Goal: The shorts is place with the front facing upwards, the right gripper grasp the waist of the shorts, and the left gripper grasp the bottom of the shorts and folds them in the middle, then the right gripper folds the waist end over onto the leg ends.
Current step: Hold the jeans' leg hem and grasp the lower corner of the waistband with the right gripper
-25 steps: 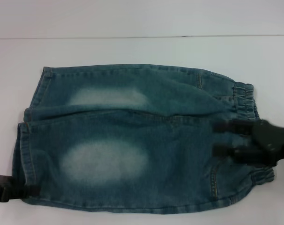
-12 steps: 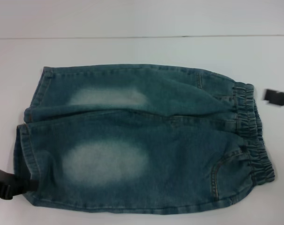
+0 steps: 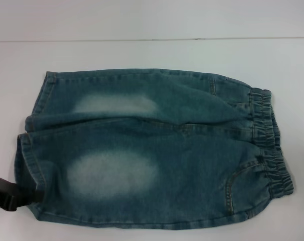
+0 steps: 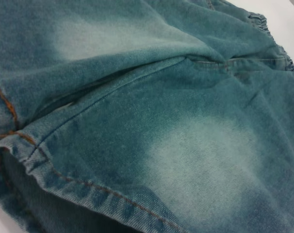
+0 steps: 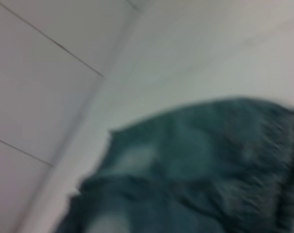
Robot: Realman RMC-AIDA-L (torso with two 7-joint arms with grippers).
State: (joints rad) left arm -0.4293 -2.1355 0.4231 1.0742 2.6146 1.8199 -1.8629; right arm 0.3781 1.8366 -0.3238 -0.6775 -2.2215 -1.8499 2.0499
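Observation:
The blue-green denim shorts [image 3: 152, 150] lie flat on the white table, with the two legs side by side. Their puckered elastic waist [image 3: 270, 145] is at the right, and the straight leg hems [image 3: 29, 150] are at the left. My left gripper [image 3: 34, 195] is at the lower left, its black tip touching the near leg hem. The left wrist view looks closely at that stitched hem [image 4: 89, 189] and the faded denim [image 4: 205, 150] and shows no fingers. The right gripper is out of view. Its wrist view sees the shorts [image 5: 195, 170] from a distance.
The white table [image 3: 152, 52] extends behind the shorts to a pale wall [image 3: 152, 17]. A strip of bare table [image 3: 295, 90] lies to the right of the waistband.
The right gripper moved away from above the waistband to the right and left the head view. The left gripper crept slightly up and right towards the near leg hem.

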